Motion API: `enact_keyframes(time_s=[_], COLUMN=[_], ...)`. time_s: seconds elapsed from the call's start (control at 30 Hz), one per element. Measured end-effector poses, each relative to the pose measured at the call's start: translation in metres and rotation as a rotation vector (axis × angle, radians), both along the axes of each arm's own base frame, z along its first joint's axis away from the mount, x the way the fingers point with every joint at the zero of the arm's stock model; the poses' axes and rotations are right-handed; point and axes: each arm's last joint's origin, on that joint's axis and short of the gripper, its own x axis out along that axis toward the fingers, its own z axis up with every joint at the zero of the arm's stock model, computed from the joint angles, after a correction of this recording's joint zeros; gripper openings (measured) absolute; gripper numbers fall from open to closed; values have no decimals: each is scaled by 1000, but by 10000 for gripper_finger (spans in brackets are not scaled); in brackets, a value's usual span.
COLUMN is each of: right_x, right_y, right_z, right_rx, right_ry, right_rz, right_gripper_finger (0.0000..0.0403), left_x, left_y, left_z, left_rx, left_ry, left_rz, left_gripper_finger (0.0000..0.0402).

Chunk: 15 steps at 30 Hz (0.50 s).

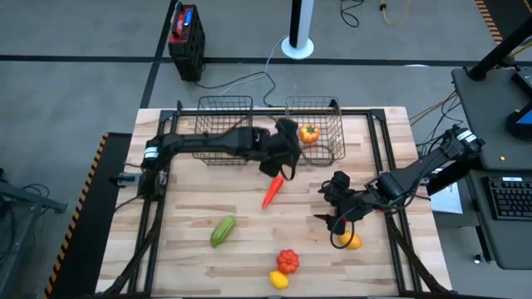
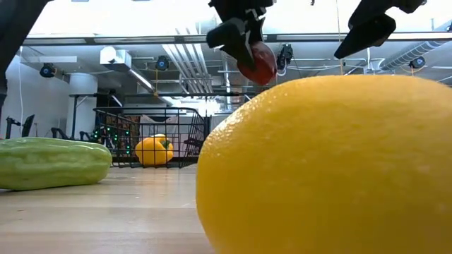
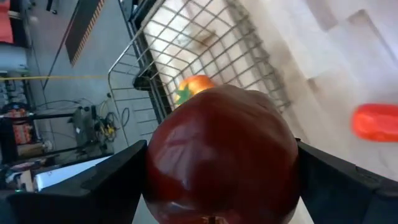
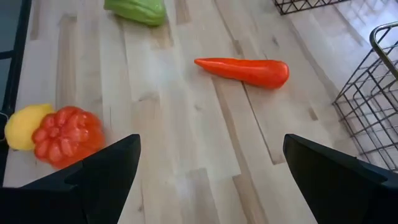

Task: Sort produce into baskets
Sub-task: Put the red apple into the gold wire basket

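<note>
My left gripper [image 1: 285, 162] is shut on a dark red apple [image 3: 221, 149], held high above the table just in front of the right wire basket [image 1: 320, 149]. The apple also shows in the low view [image 2: 258, 63]. A yellow-orange pepper [image 1: 309, 133] lies on that basket's floor. The left basket [image 1: 223, 124] stands beside it. My right gripper [image 4: 221, 180] is open and empty above the table's right part, over bare wood near a yellow-orange fruit [image 1: 351, 241]. An orange-red carrot [image 1: 272, 192], a green cucumber [image 1: 223, 230], a red tomato [image 1: 288, 260] and a lemon [image 1: 279, 280] lie on the wood. My left gripper pinches the apple between its two fingers, one on each opposite side [image 3: 155, 168]. The fingers come down at it from above, slanting toward the far edge. The apple is lifted clear of the table and of the basket.
The two baskets stand side by side at the table's far edge. The round yellow fruit [image 2: 325, 162] fills the low view's near right. A black frame runs round the table [image 1: 386, 158]. Bare wood lies between the carrot and the cucumber.
</note>
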Motion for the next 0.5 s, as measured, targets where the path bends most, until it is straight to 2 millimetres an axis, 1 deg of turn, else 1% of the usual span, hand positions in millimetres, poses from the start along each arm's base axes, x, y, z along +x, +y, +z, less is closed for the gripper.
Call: enact_keyframes(time_s=[0.1,0.2,0.3,0.5], right_x=[0,0,0,0], right_y=[0,0,-1,-1], right_z=[0,0,0,-1], right_rx=[-2,-18,-37,-42], right_ry=[0,-2,-5,1], right_rz=[4,0,1,4], right_gripper_finger=[386,386,386,386], left_x=[3,8,18,33], left_y=[17,29,36,56], left_z=[5,5,-4,-30], left_rx=[-57,-85,-74,-96], left_ry=[-34,-57,-46,12], left_rz=[-9,-10,-15,-9], left_gripper_finger=[339,339,339,339])
